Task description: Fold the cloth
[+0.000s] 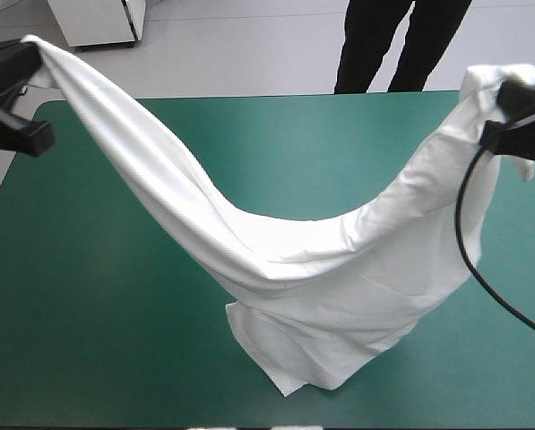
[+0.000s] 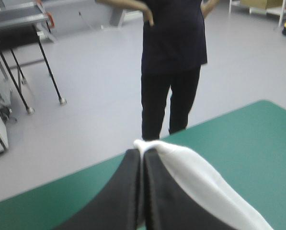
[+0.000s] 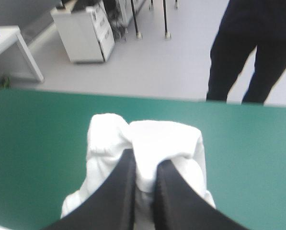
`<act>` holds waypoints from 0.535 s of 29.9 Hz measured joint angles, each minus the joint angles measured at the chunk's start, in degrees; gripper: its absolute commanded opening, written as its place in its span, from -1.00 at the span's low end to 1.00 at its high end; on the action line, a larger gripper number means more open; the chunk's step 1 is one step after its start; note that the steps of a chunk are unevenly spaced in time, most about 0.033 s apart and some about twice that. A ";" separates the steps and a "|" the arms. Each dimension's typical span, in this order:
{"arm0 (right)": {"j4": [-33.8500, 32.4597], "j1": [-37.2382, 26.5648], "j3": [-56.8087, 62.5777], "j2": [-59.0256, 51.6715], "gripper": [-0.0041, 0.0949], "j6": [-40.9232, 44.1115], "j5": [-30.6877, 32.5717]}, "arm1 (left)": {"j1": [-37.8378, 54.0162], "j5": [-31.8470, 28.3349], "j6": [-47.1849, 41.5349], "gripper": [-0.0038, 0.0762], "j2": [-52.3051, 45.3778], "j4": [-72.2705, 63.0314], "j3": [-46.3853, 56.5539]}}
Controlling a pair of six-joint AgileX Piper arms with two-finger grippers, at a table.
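Observation:
The white T-shirt (image 1: 321,269) hangs in a long sag between both raised arms, its lowest part resting in a heap on the teal-green cover near the front edge. My left gripper (image 1: 25,55) is high over the table's far left corner, shut on one end of the T-shirt (image 2: 200,177); a small white tip shows past the gripper (image 2: 143,149). My right gripper (image 1: 509,90) is raised at the far right, shut on the other bunched end of the T-shirt (image 3: 147,139), which wraps over the gripper (image 3: 146,165).
The teal-green cover (image 1: 97,296) lies bare to the left of the heap and behind the sag. The table's far edge (image 3: 61,92) runs ahead of both grippers.

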 measured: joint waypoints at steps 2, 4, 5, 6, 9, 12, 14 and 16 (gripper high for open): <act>-0.19 0.00 6.85 0.24 -0.95 0.20 0.00 | 0.00 0.00 0.05 -0.96 1.71 0.23 3.27; -0.26 0.00 14.64 0.68 -0.95 0.34 0.00 | 0.00 0.00 0.05 -0.96 3.89 0.48 8.32; -0.37 0.00 18.51 0.84 -0.95 0.34 -0.06 | 0.00 0.00 0.05 -0.96 4.86 0.64 11.09; -0.44 0.00 22.30 1.15 -0.95 0.34 -0.44 | 0.00 0.00 0.05 -0.96 6.41 0.82 13.92; -0.51 0.00 31.41 2.36 -0.95 0.34 -4.70 | 0.00 -0.32 0.05 -0.96 10.46 1.32 21.74; -0.88 0.00 36.78 4.65 -0.95 0.42 -9.69 | 0.00 -3.98 0.05 -0.96 15.43 1.45 25.96; -1.63 0.00 38.05 7.01 -0.95 0.37 -12.21 | 0.00 -6.98 0.05 -0.96 18.65 1.56 26.63; -2.29 0.00 38.18 10.24 -0.95 0.37 -15.09 | 0.00 -10.33 0.05 -0.96 21.86 1.56 26.76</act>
